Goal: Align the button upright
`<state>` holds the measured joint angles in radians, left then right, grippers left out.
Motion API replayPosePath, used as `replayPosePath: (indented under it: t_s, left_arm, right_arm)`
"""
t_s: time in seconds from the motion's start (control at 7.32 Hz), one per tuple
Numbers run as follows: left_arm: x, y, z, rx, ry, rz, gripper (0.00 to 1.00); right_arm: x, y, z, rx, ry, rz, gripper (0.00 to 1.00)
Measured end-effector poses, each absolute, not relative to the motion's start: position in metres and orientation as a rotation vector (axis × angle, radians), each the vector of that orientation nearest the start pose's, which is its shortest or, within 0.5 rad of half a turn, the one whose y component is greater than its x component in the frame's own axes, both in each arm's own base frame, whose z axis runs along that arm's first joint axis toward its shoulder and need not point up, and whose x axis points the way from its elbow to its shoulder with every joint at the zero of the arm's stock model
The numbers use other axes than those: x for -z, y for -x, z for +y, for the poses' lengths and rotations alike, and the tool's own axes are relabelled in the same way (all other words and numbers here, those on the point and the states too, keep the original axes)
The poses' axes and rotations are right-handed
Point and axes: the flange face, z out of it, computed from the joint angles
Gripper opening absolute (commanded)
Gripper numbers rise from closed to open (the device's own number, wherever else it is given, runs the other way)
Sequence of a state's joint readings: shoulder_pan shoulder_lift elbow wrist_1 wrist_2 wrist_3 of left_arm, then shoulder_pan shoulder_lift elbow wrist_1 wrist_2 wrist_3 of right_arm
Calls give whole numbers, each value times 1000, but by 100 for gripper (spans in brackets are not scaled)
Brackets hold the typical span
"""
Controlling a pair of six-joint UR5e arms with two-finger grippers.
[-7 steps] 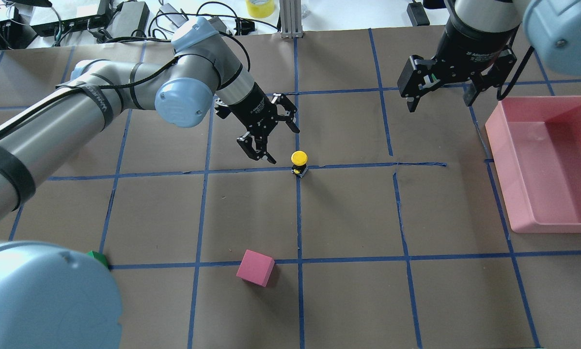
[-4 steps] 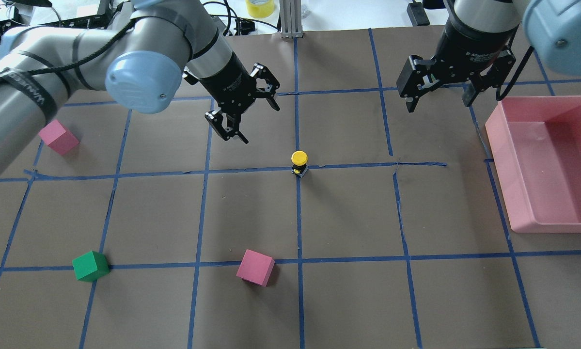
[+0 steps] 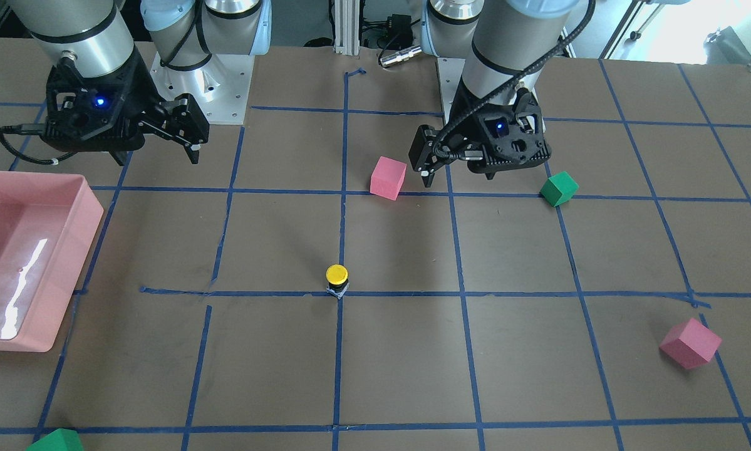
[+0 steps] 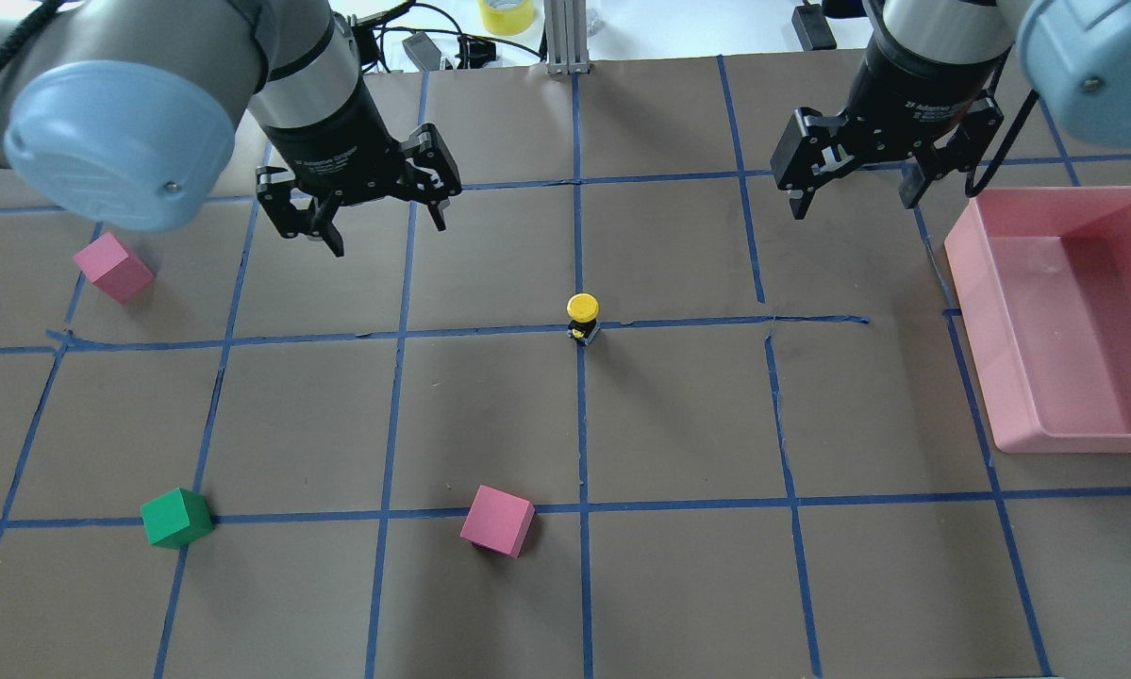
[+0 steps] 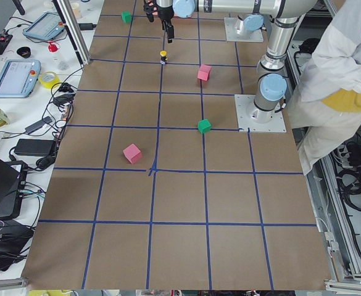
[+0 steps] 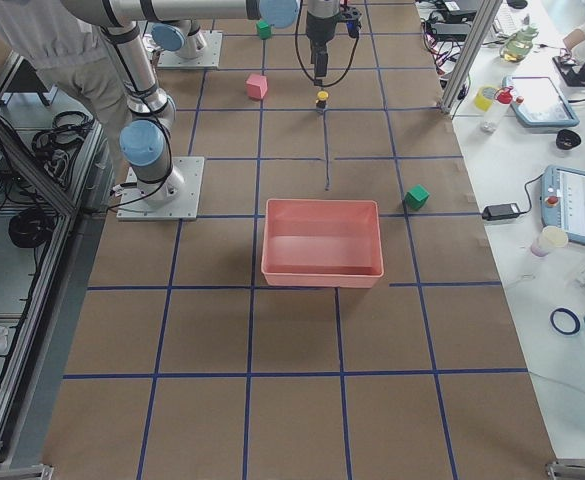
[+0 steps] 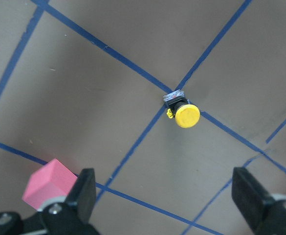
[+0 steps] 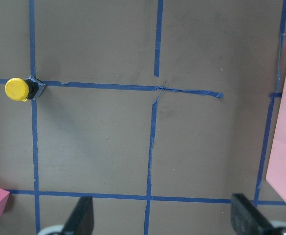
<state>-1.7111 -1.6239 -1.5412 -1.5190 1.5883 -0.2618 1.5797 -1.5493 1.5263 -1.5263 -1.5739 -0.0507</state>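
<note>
The button (image 4: 582, 316) stands upright on a blue tape crossing mid-table, yellow cap on top, black body and grey base below. It also shows in the front view (image 3: 337, 279), the left wrist view (image 7: 184, 112) and the right wrist view (image 8: 23, 89). My left gripper (image 4: 386, 231) hangs open and empty above the table, well to the left of and behind the button; its fingers (image 7: 86, 191) frame the left wrist view. My right gripper (image 4: 855, 203) is open and empty, raised to the right of and behind the button, near the pink bin.
A pink bin (image 4: 972, 283) sits at the right edge. A pink cube (image 4: 112, 266) lies at the left, another pink cube (image 4: 497, 521) in front of the button, a green cube (image 4: 176, 517) at the front left. Another green cube (image 3: 56, 441) lies at the far side.
My left arm has drawn back and to the left, away from the button, with its gripper still open. The button and the right arm have not moved.
</note>
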Motion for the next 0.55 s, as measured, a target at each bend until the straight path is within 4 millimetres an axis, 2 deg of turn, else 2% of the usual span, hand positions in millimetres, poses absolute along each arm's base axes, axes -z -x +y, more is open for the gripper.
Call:
replayPosePath:
  t_s: [0.14, 0.27, 0.55]
  left_arm:
    - [-498, 192, -484, 101, -21, 3079, 100]
    - [-506, 183, -477, 117, -180, 3045, 100]
    - [-511, 177, -469, 124, -275, 3026, 100]
  right_arm:
    - [-495, -138, -498, -33, 94, 3143, 100]
    - [-495, -138, -498, -33, 94, 3142, 100]
    - [-495, -138, -498, -32, 96, 3141, 100]
